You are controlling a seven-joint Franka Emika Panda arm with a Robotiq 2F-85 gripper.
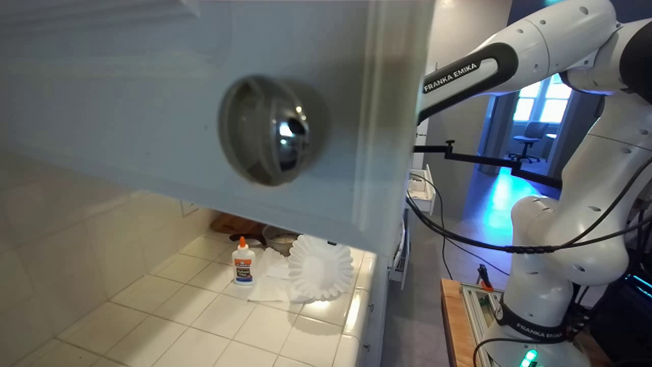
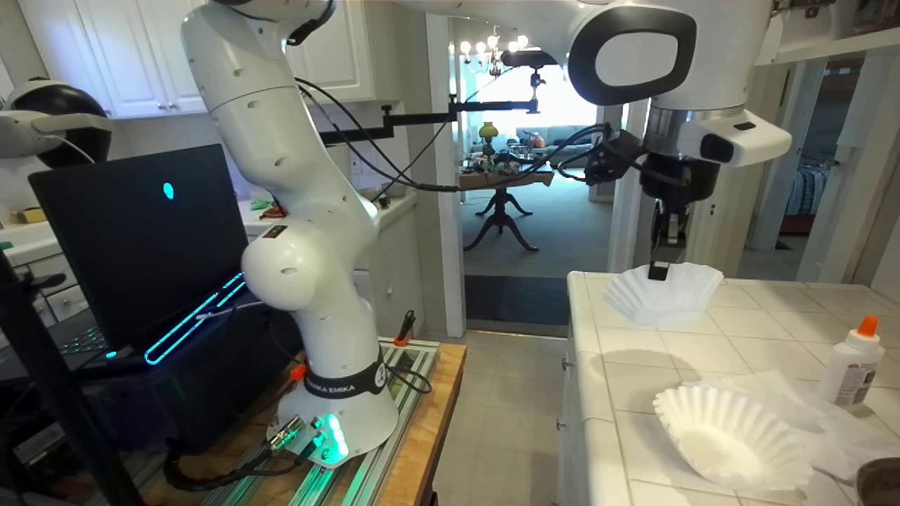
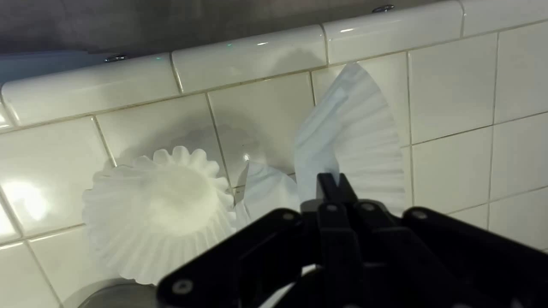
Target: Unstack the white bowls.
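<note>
Robot arm (image 1: 550,43): white; FRANKA EMIKA lettered on a link and on the base collar (image 1: 539,331). Gripper (image 3: 336,182): black; fingertips pressed together, pinching the wall of a fluted white bowl (image 2: 685,295) near the front edge of the counter (image 1: 204,334). Second white bowl (image 2: 731,436): fluted, on the tile, apart from the pinched one, beside loose white paper (image 2: 819,414). Glue bottle (image 1: 243,264): upright, orange cap; label small, apparently reading Elmer's School Glue. Grey-brown bowl (image 2: 882,482): near the paper, partly cropped in an exterior view. Laptop (image 2: 133,246): dark, lit head-shaped emblem on the lid. Counter: white tile, rounded front edge; tile reaching well to the right of the pinched bowl in the wrist view. Cabinet door (image 1: 142,102): pale, round metal knob (image 1: 265,130), spanning the upper part of an exterior view. Floor (image 2: 513,393): strip between counter and wooden bench (image 2: 441,393).
</note>
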